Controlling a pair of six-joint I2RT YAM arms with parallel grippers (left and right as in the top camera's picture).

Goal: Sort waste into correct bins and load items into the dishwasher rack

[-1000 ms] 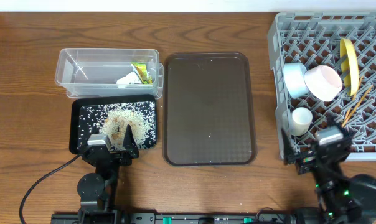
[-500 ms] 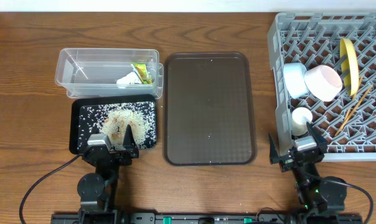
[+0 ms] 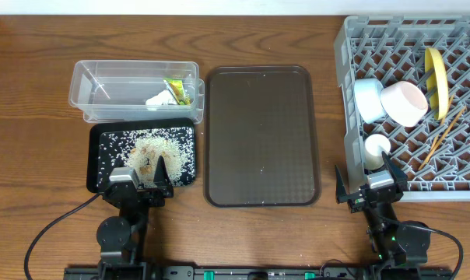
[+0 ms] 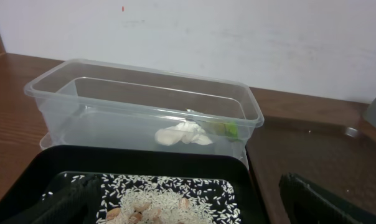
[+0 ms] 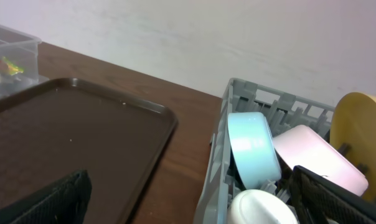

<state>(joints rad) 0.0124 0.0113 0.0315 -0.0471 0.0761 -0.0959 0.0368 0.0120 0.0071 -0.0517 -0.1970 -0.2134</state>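
Note:
The clear tub (image 3: 75, 85) holds the yellow-green wrapper (image 3: 177, 91) and the white scrap (image 3: 159, 99). The black tray (image 3: 93, 155) in front of it holds the rice grains (image 3: 153, 152). The grey rack (image 3: 352, 47) at the right holds the light-blue bowl (image 3: 367, 99), the pale pink bowl (image 3: 404, 103), the yellow plate (image 3: 436, 82) on edge and the chopsticks (image 3: 445, 131). My left gripper (image 3: 139, 177) is open and empty over the black tray's near edge. My right gripper (image 3: 373, 183) is open and empty at the rack's front-left corner.
The dark brown serving tray (image 3: 261, 136) lies between the bins and the rack, with a few stray grains on it. A small white cup (image 3: 375, 149) stands in the rack just beyond my right gripper. The wall is behind the table.
My right arm came down at the rack's front-left corner, then stayed still. The left arm has not moved.

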